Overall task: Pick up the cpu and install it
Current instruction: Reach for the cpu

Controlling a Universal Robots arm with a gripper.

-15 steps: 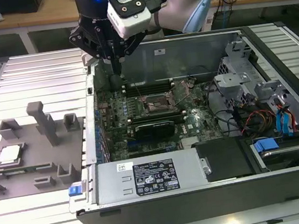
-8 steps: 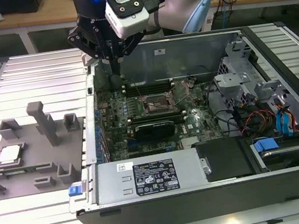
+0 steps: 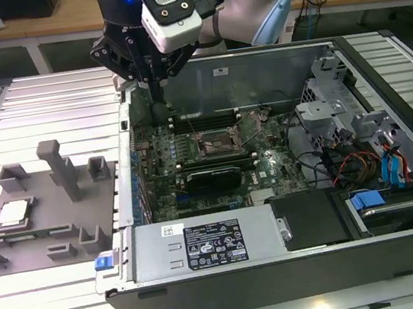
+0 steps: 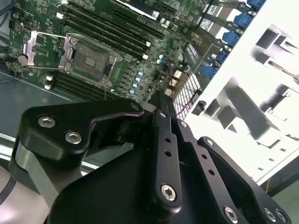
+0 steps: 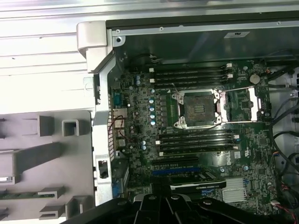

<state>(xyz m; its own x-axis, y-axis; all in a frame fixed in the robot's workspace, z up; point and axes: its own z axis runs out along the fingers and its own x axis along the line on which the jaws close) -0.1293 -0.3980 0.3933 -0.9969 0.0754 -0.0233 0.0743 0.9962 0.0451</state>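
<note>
The pick-up step is in hand, by my reading, and has not got as far as the chip. The cpu point(image 3: 12, 213) lies flat in its recess on the grey tray point(image 3: 57, 231) at the exterior view's left, outside the computer case point(image 3: 300, 272), with nothing touching it.

The gripper point(image 3: 155, 91) hangs over the far corner of the case, above the circuit board point(image 3: 192, 164) and well apart from the cpu. Its fingers seem to be drawn together to a narrow point with nothing between them, though the second wrist view looks down the back of the gripper point(image 4: 157, 99), so a slight gap can't be ruled out.

In the first wrist view the socket point(image 5: 198, 107) stands uncovered, its metal frame swung back to one side and the contact bed bare, so the board looks ready to receive the chip.

Taking the cpu calls for parted fingers set squarely over the tray, gripping the chip by its thin edges and keeping it level.
</note>
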